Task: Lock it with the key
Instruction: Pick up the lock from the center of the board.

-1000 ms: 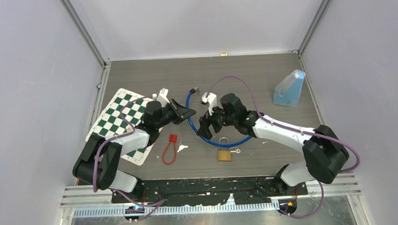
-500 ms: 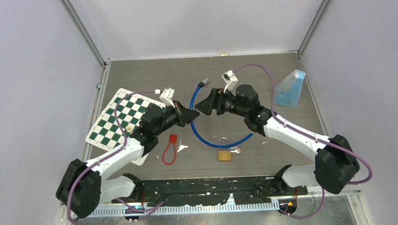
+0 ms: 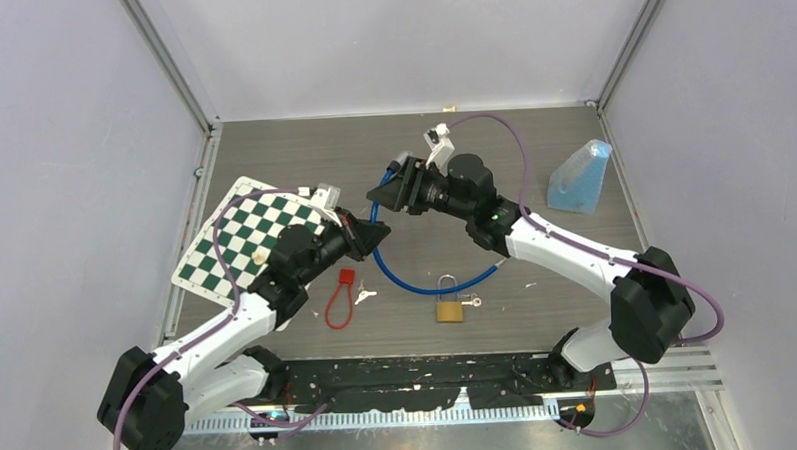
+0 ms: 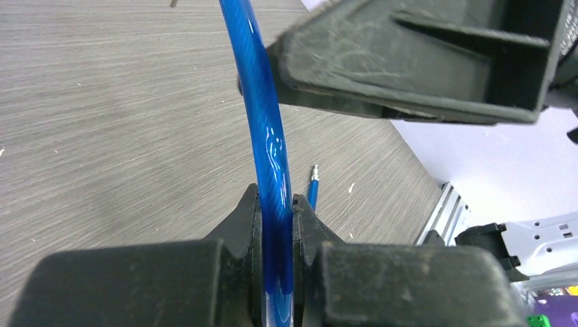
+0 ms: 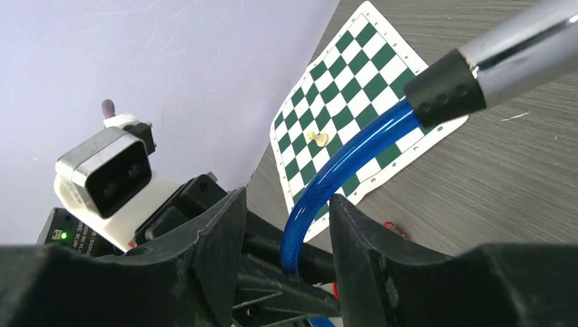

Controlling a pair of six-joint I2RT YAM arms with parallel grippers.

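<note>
Right end effector moved back, parted astride blue cable, left end effector clamping it

Left gripper clamped tight — right gripper half-spread, the two facing closely.

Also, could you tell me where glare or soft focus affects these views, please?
Left wrist: a white glint sits on the blue cable just above where the left tool clamps it. Right wrist: the metal end of the cable is blurred and shiny, while the chessboard behind is sharp. Top external: even light, with only faint shadows under the arms.
</note>
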